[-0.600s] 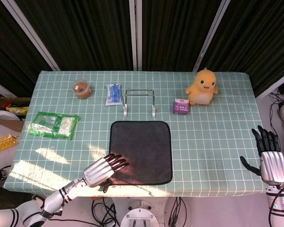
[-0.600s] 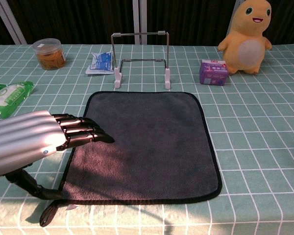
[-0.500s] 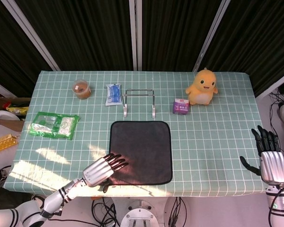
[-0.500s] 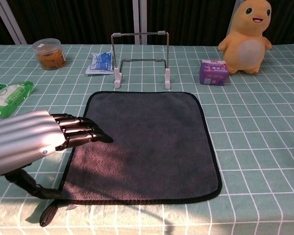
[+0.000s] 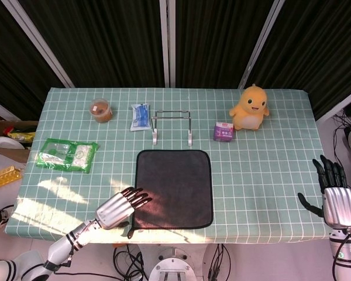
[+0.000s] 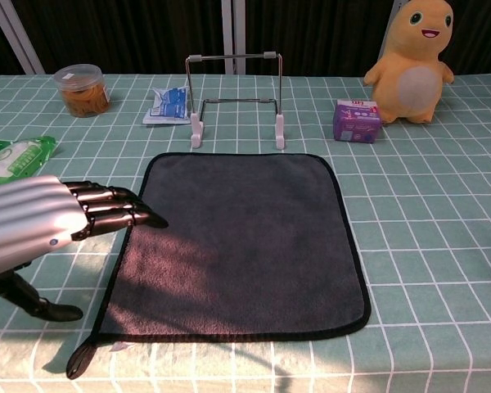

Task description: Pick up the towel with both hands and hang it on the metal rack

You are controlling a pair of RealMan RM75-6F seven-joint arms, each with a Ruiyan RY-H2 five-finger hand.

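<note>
A dark grey towel [image 5: 174,187] [image 6: 237,244] lies flat in the middle of the table, just in front of the metal rack [image 5: 172,125] [image 6: 234,97]. My left hand [image 5: 118,208] [image 6: 45,225] hovers at the towel's front-left edge, fingers stretched out over its border and thumb apart below, holding nothing. My right hand [image 5: 336,196] stands open beyond the table's right edge, fingers pointing forward, far from the towel; the chest view does not show it.
Behind the towel stand a yellow plush toy [image 5: 251,108], a small purple box [image 5: 223,132], a blue-white packet [image 5: 140,116] and a jar [image 5: 100,109]. A green snack bag [image 5: 66,154] lies at the left.
My left hand has drawn back to the left, its fingertips sliding from over the towel to its left border. The right hand has barely moved.
</note>
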